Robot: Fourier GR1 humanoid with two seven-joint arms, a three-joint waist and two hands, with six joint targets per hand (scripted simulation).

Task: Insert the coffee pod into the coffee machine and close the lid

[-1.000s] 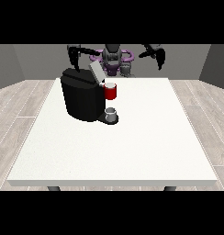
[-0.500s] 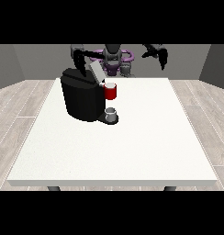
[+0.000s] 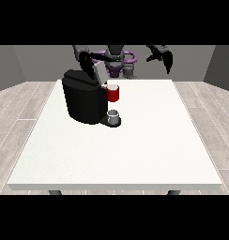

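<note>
Black boxy coffee machine on white table, grey lid raised; red pod holder at its front, small grey cup below. Coffee pod itself not discernible; lid not yet closed. Hand at view's left near lid, fingers unreadable. Hand at view's right raised, fingers curled downward, holding nothing

The coffee machine hides the table behind it but not the hand at the view's left (how its fingers lie is too small to tell). The coffee pod cannot be made out. The table's legs are cut off below.
</note>
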